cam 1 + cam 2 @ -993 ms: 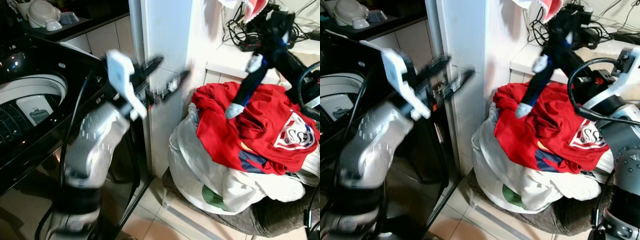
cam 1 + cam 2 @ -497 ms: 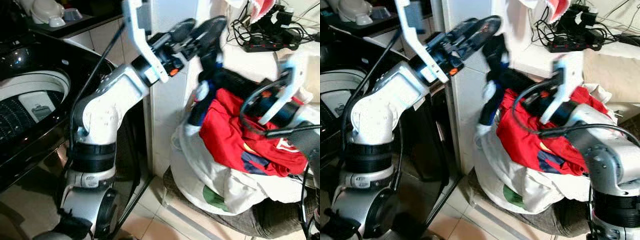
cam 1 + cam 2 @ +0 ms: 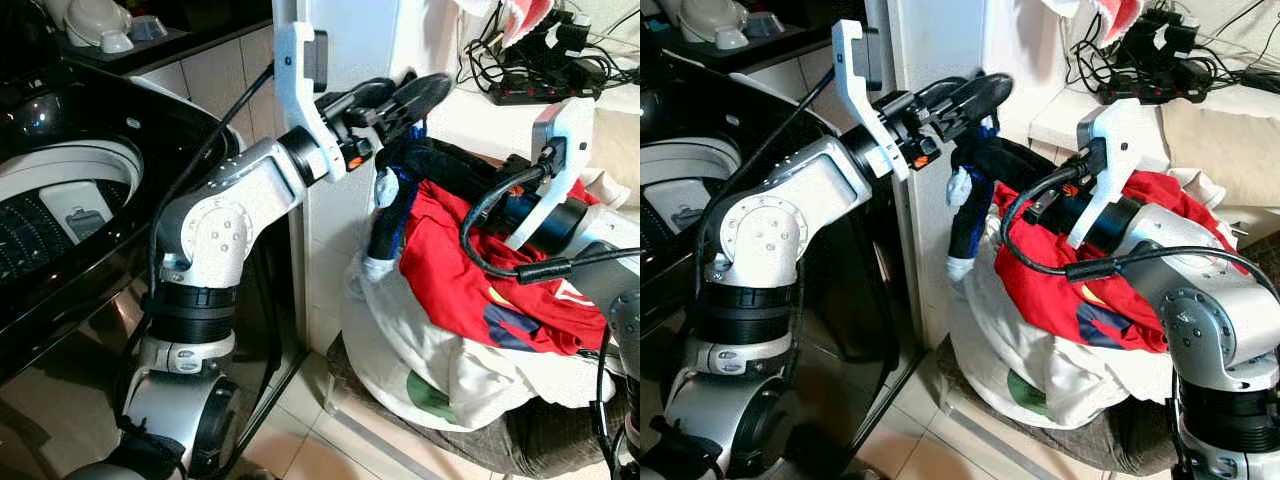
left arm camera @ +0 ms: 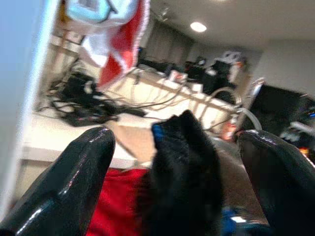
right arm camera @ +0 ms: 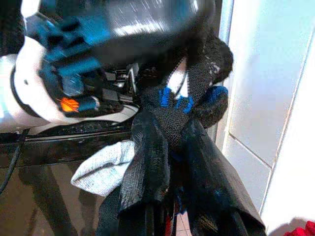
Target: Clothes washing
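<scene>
**Two hands, one black garment, over the laundry pile**

So both arms are up at the same spot. The left hand (image 3: 400, 95) is raised by the white pillar (image 3: 345, 40), and its two black fingers (image 4: 64, 191) sit spread apart with the black garment (image 3: 400, 190) poking up between them. In the left wrist view there's still a gap on each side, so it isn't clamped on anything.

The right hand (image 5: 170, 147) comes in from the other side, and in the right wrist view its two fingers are pinched onto that same black cloth with the blue trim. The garment hangs down from there, with two grey cuffs (image 3: 379, 268) dangling beside the pillar.

Under it all is one heap of laundry: a red shirt (image 3: 470, 270) on top, with a dark blue patch showing at its lower edge, and a big white sheet-like piece (image 3: 400, 350) with a green mark underneath. The heap sits on a grey padded seat (image 3: 530, 435).

Off to the robot's left is one top-loading washing machine (image 3: 60, 200), lid open, drum visible. Behind the pile, a worktop (image 3: 480, 115) carries a tangle of black cables (image 3: 520, 70).
</scene>
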### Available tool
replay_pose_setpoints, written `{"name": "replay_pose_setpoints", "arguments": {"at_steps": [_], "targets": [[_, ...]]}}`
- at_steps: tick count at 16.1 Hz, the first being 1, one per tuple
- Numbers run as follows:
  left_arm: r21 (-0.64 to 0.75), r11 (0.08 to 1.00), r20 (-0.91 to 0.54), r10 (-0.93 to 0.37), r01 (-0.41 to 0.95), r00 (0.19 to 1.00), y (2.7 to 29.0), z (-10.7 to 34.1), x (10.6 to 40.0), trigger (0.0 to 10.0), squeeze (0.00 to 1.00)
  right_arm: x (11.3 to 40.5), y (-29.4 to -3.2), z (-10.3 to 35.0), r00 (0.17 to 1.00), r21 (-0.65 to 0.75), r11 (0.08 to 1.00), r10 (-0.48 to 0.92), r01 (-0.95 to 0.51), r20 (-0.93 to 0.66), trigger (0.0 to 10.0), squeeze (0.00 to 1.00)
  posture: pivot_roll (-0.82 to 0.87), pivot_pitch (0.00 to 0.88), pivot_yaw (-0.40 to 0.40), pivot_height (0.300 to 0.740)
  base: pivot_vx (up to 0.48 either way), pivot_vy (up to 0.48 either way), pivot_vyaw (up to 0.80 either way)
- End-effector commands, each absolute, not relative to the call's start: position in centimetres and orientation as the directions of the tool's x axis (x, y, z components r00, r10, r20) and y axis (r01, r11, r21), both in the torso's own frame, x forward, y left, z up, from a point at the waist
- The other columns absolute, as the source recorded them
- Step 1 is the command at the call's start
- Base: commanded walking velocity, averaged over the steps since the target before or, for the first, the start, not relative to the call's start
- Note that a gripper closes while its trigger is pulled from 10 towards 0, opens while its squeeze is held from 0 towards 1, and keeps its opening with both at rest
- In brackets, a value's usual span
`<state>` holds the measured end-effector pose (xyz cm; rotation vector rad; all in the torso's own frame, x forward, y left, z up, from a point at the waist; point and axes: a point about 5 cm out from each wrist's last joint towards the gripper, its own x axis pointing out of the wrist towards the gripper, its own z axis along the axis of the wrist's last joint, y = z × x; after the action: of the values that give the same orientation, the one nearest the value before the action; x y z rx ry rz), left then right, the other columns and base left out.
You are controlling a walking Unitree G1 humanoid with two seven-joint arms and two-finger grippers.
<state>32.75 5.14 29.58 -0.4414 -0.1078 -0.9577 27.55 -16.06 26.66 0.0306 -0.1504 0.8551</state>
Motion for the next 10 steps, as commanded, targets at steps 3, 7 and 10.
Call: {"name": "replay_pose_setpoints", "arguments": {"at_steps": [3, 7, 10], "targets": [[-0.361, 0.553, 0.358, -0.661, 0.751, 0.66, 6.3, 30.6, 33.8, 10.0, 0.0, 27.3, -16.0, 27.1, 0.636, -0.059, 0.647, 0.76, -0.76, 0.138, 0.0, 0.0, -0.05, 0.0, 0.019, 0.74, 0.0, 0.0, 0.0], [-0.393, 0.425, 0.428, -0.7, 0.815, 0.572, 6.3, 31.3, 32.8, 10.0, 0.0, 27.2, -16.1, 27.0, 0.636, -0.057, 0.647, 0.759, -0.76, 0.137, 0.0, 0.0, -0.05, 0.0, 0.019, 0.74, 0.0, 0.0, 0.0], [-0.378, 0.362, 0.371, -0.784, 0.852, 0.497, 4.5, 30.1, 31.7, 10.0, 0.0, 27.3, -15.8, 27.2, 0.63, -0.06, 0.642, 0.763, -0.764, 0.143, 0.0, 0.0, -0.04, 0.0, 0.017, 0.74, 0.0, 0.0, 0.0]]}}
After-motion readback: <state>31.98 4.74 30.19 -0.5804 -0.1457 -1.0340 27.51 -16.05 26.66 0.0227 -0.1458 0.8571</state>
